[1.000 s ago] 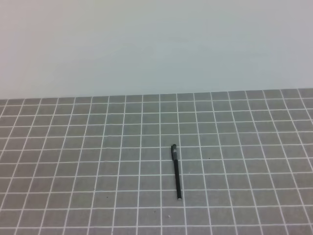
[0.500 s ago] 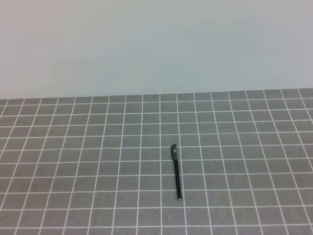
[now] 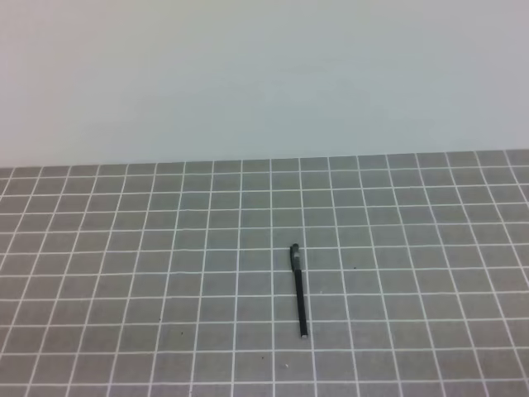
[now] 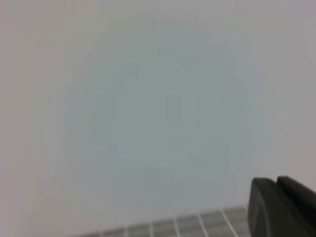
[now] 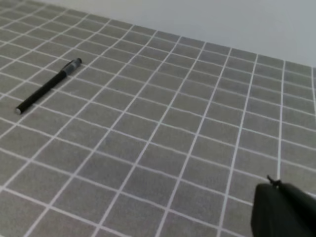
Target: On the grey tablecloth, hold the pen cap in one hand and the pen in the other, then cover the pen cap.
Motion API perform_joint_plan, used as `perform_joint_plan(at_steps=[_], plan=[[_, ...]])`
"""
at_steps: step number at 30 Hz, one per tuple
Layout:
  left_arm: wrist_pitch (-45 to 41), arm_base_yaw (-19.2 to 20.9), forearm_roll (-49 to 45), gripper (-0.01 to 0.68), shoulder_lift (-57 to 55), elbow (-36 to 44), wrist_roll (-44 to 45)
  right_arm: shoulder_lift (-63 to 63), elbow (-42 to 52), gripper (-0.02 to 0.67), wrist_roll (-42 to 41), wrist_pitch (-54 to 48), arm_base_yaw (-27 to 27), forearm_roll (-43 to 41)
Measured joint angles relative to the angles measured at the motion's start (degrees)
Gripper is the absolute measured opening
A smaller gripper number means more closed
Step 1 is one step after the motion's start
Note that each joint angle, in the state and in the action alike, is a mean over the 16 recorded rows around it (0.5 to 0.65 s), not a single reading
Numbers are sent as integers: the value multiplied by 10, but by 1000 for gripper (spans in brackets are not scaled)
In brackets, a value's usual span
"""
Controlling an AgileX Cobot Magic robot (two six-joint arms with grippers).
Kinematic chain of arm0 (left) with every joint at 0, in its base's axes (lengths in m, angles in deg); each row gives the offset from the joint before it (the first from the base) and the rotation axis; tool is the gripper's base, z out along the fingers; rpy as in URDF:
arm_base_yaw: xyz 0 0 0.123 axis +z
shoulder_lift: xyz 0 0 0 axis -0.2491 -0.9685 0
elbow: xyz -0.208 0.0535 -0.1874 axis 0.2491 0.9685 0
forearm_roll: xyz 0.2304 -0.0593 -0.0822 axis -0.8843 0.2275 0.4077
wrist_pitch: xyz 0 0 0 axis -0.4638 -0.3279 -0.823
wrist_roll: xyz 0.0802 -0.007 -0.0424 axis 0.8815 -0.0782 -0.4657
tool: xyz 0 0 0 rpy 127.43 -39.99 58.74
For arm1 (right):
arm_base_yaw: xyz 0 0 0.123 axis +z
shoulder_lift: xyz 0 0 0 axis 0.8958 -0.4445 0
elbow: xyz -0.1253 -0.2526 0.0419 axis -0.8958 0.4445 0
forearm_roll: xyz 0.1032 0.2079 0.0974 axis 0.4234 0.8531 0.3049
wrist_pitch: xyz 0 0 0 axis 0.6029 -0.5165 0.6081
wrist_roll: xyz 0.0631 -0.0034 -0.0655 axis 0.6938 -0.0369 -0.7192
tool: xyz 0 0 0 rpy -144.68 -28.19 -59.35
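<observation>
The grey tablecloth (image 3: 124, 273) runs across the whole table up to a pale wall (image 3: 264, 74). On it, a little right of the cloth's middle and towards its near edge, lies the pen (image 3: 299, 291), flat and all in one piece, its cap on the far end. The left gripper (image 4: 284, 207) and the right gripper (image 5: 284, 212) hang well clear of the pen, each with fingers pressed together, holding nothing.
</observation>
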Motion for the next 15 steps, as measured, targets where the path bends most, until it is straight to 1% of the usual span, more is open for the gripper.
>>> perform_joint_plan(at_steps=[4,7,11,13,15], plan=[[-82,5,-210,-3,6,12,-239,0,0,2,1,-49,-1,-7],[-151,13,-326,-3,10,16,-369,0,-1,2,9,-64,-8,-10],[-230,32,-427,-3,17,17,-492,1,-1,2,25,-70,-28,-14],[-254,42,-456,-3,19,17,-532,1,-1,2,33,-73,-39,-16],[-270,52,-470,-3,20,17,-553,1,-1,2,41,-75,-50,-18]])
